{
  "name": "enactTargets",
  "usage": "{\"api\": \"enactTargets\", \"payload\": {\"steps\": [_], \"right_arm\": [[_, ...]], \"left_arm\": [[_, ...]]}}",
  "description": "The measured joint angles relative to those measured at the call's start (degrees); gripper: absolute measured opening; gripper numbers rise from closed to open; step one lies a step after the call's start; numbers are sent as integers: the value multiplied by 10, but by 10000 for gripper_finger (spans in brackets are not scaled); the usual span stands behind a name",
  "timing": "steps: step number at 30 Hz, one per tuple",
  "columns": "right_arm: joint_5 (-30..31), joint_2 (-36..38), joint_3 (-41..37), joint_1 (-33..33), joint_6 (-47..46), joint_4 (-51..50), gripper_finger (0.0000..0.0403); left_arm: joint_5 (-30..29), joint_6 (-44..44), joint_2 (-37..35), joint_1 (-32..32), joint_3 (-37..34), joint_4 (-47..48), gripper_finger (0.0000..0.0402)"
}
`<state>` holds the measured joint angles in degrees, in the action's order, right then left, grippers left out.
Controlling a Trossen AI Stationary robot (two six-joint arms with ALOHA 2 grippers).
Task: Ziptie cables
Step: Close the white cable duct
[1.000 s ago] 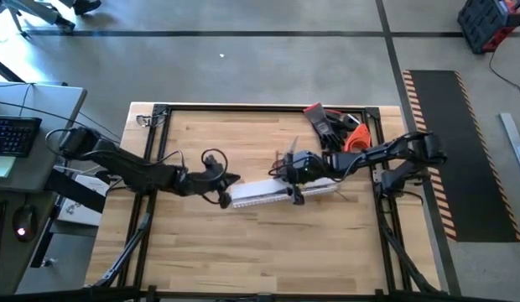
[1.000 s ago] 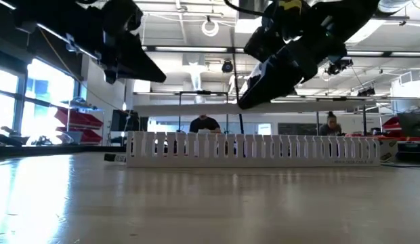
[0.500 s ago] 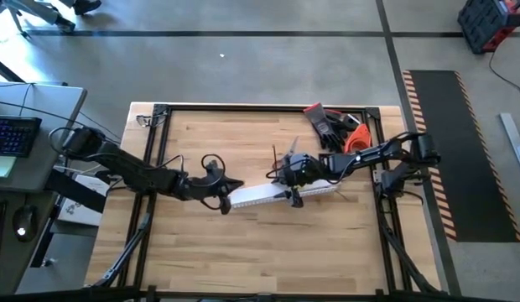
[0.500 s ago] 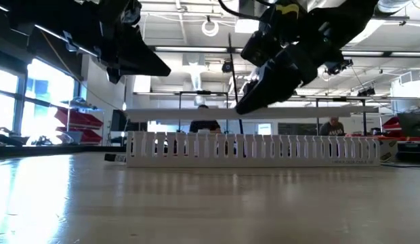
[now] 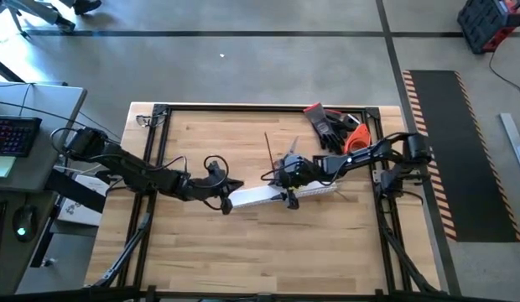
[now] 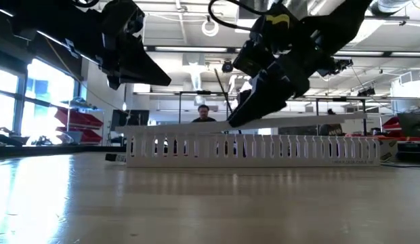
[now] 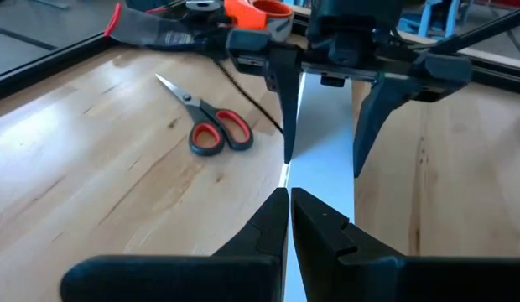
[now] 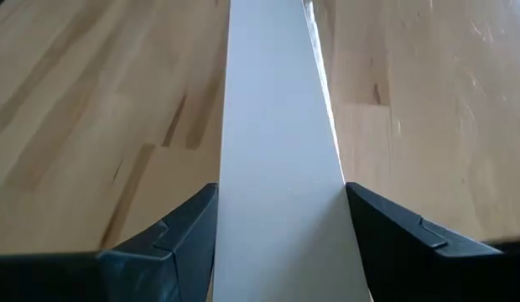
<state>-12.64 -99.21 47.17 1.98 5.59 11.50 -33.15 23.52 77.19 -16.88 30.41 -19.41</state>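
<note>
**Now: right gripper holds a white strip above the slotted duct**

Overhead, both dark arms reach toward the middle of the pale wooden table (image 5: 201,243). The long white comb-slotted plastic duct (image 5: 273,195) lies there, running left to right.

The right gripper (image 5: 283,174) is over the middle of the duct. Its two fingers (image 8: 172,231) press against the opposite long edges of a flat white plastic strip (image 8: 281,151), clamping it. From table height, this strip (image 6: 311,120) slants, its left end down at the duct's teeth (image 6: 264,148) and its right end raised above them.

The left gripper (image 5: 229,186) hovers at the duct's left end, its fingers (image 7: 273,220) pressed together with only a slit between them. They do not touch the strip.

The thin dark cables (image 5: 268,151) show as a fine line rising from beside the right gripper toward the table's far side. Red-handled scissors (image 7: 205,117) lie flat on the wood near the right gripper.
</note>
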Motion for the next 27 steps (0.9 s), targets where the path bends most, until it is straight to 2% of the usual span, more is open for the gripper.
{"api": "enactTargets", "payload": {"steps": [9,18,27], "right_arm": [[6,-1,64,-2,9,-106,212],[53,-1,83,-11,-5,-118,212],[51,-1,83,-10,-8,-138,212]], "left_arm": [[10,0,0,0,0,1,0],[11,3,0,0,0,3,0],[10,4,0,0,0,2,0]]}}
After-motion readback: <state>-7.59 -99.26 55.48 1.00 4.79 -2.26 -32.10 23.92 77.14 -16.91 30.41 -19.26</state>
